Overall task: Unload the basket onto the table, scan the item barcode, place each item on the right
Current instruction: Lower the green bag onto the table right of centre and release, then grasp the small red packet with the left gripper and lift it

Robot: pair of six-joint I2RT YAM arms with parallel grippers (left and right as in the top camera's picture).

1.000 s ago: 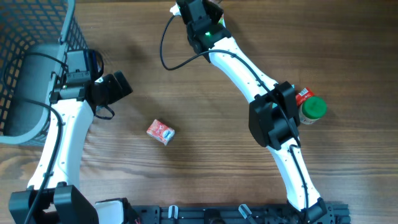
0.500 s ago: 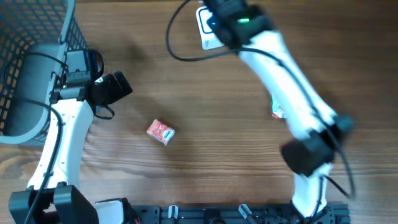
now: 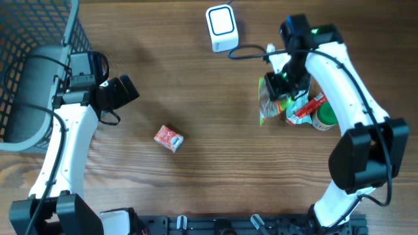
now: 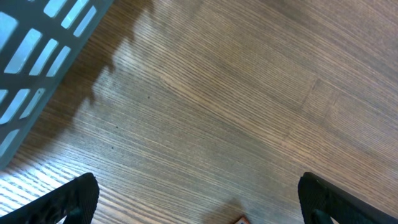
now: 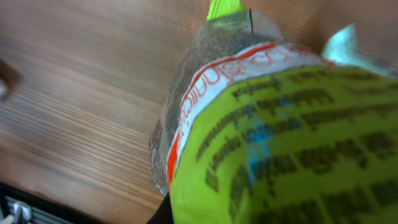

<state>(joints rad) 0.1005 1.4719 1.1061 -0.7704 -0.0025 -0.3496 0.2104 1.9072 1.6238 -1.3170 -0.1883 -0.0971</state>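
A green and white printed packet is pinched in my shut right gripper at the right of the table. In the right wrist view the packet fills most of the frame and hides the fingers. The white barcode scanner lies at the back centre, its cable trailing off towards the back. My left gripper stands open at the left, its dark fingers wide apart over bare wood, holding nothing.
A small red box lies on the table, left of centre. A green-lidded jar and a red packet sit beside the held packet. A grey wire basket stands at the far left.
My right arm has swung from the scanner at the back over to the right side, with the green packet in its grip. The left arm has not moved.
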